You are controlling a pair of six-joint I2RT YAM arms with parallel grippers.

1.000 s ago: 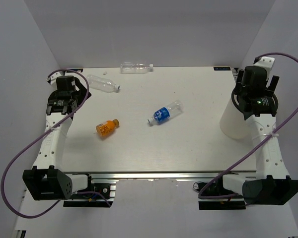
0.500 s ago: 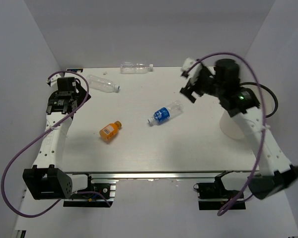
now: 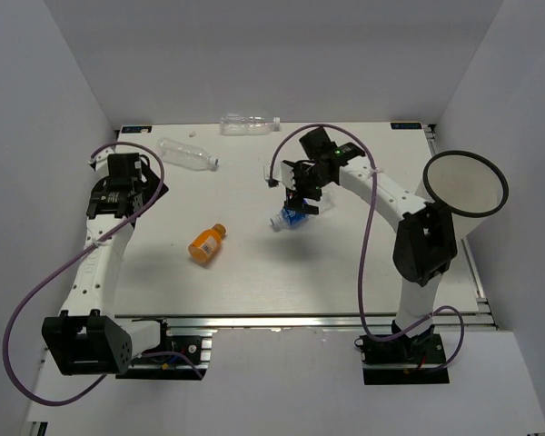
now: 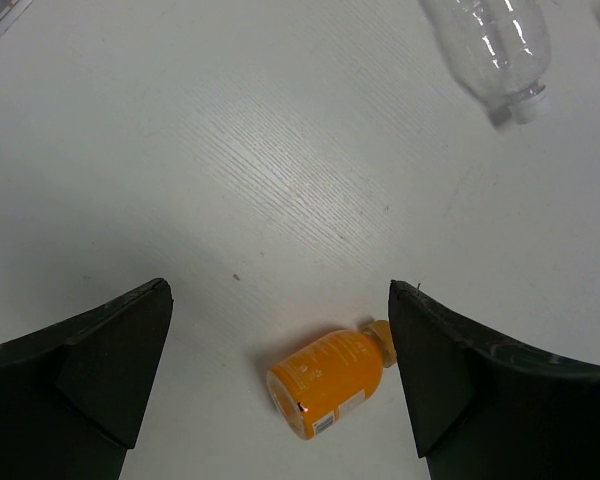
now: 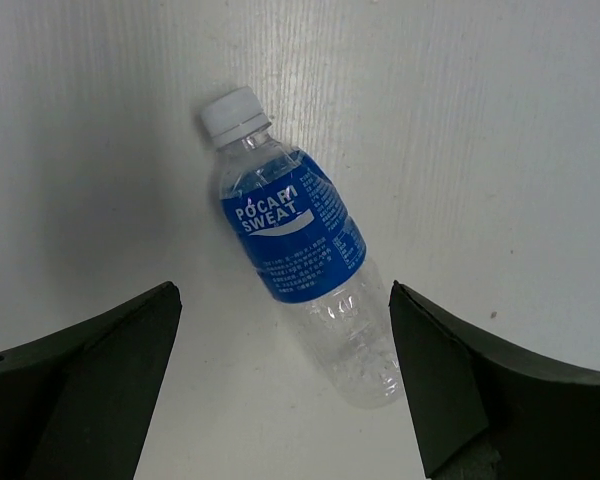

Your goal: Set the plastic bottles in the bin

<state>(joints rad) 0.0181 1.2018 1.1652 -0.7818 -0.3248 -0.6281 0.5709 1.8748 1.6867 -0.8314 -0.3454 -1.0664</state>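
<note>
The bin (image 3: pixel 465 182) stands at the table's right edge. Its inside shows only as a plain white disc, so I cannot tell whether anything lies in it. Left of the bin, the right gripper (image 3: pixel 302 195) hangs over the blue-labelled bottle (image 3: pixel 291 218) and hides much of it from above. The wrist camera shows that bottle on its side, between wide-spread jaws that touch nothing. Farther left of the bin lies the orange bottle (image 3: pixel 206 243), with the left gripper (image 3: pixel 118 195) beyond it, jaws equally wide and empty. Farthest from the bin, a clear bottle (image 4: pixel 490 50) is cut off by the left wrist picture's top edge. Another clear one (image 3: pixel 248 123) lies at the table's back edge.
</note>
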